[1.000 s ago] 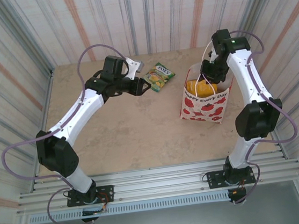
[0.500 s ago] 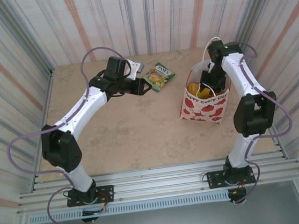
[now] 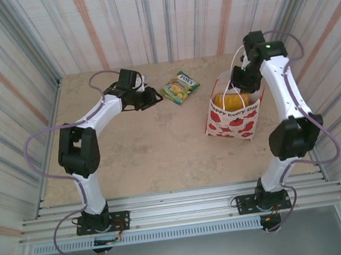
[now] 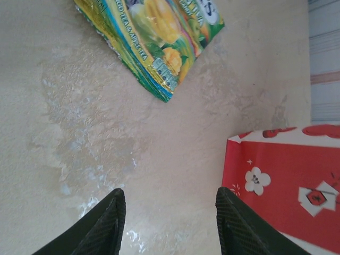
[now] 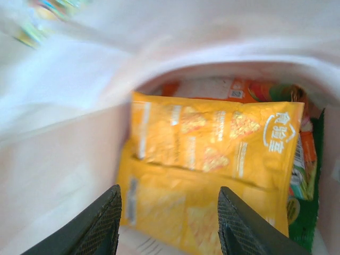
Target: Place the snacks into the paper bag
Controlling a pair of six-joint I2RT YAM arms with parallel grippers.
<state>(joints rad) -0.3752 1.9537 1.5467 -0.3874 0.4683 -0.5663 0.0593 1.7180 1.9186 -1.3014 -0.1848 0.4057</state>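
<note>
A green-yellow snack packet [image 3: 181,87] lies flat on the table at the back, also seen from the left wrist [image 4: 154,37]. My left gripper [image 3: 153,97] [image 4: 170,212] hovers just left of it, open and holding nothing. The white paper bag [image 3: 234,119] with red prints stands upright to the right, and its red side [image 4: 281,180] shows past my left fingers. My right gripper [image 3: 238,86] [image 5: 170,218] hangs open over the bag's mouth. Inside the bag lie two orange-yellow packets [image 5: 212,143], a red-orange one [image 5: 239,90] behind them and a green one [image 5: 304,202] at the right.
Striped walls [image 3: 164,17] close in the table on three sides. A metal rail [image 3: 179,203] runs along the near edge by the arm bases. Bare beige tabletop [image 3: 149,154] spreads in front of the bag and the packet.
My right gripper dipped toward the bag's mouth, rose again, and its jaws widened. The left arm's elbow swung right and its gripper drew back slightly from the green-yellow packet.
</note>
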